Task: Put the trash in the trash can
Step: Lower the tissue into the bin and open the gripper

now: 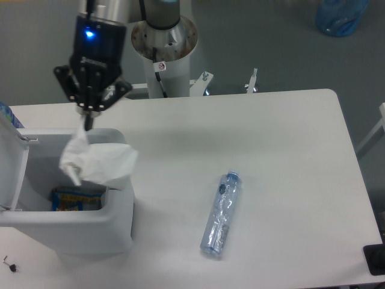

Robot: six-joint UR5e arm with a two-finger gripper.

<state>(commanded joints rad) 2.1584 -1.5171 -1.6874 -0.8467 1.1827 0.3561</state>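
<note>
Three pieces of trash, one trash can and one gripper are counted in the scene. At the left, the trash can (120, 226), a boxy white bin with its lid (9, 162) swung open at the far left edge, is set on the white table (289, 150). Inside it, one flat packet (75, 198) printed in blue and yellow is seen lying on the bottom. Above the can's opening, the gripper (88, 123) is held with its fingers pinched together on the top corner of the crumpled white wrapper (96, 164). The wrapper is suspended directly beneath the fingertips, over the can's right-hand wall and partly over its interior, and is not yet resting inside. A blue light is seen lit on the gripper's body. Further right, well apart from the gripper and the can, the crushed clear bluish bottle (221, 212) is laid on its side on the table, its cap end pointed away from the camera.
</note>
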